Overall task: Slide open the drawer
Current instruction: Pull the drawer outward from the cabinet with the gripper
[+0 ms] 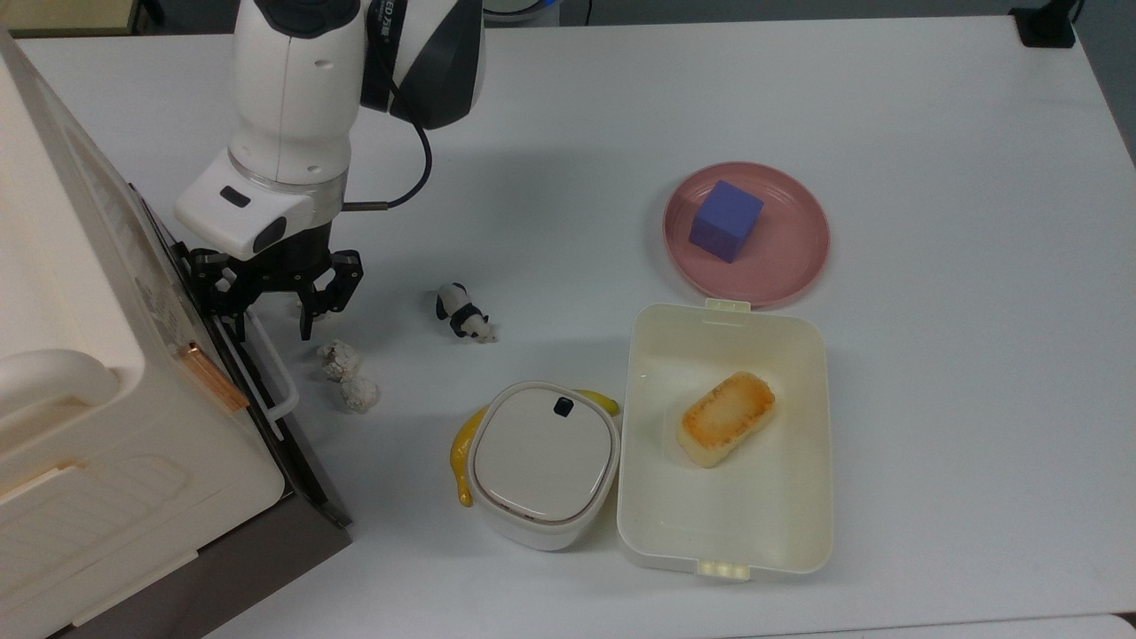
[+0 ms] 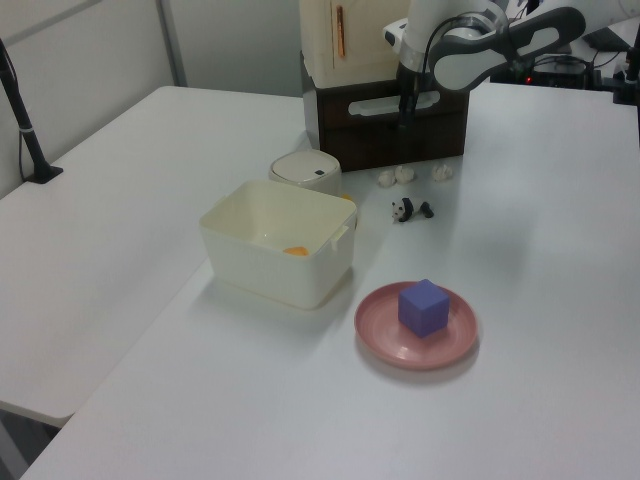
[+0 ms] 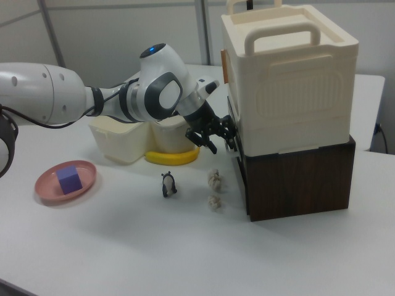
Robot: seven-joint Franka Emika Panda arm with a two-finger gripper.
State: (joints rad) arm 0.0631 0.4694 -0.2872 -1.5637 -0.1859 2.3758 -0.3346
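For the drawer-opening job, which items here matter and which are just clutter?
Job: drawer, its white handle, hand.

Clutter: toy panda, crumpled white lumps, pink plate with blue cube, lunchbox, lidded container, banana, cream cabinet.

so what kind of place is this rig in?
Probably a robotics lab or office test bench. A white table holds staged props: a toy panda, a purple cube on a pink plate, and a cabinet with the drawer under it. Cables and electronics sit behind in the left view.

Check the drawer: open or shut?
Shut: the drawer front sits flush under the cabinet. The gripper is at its handle.
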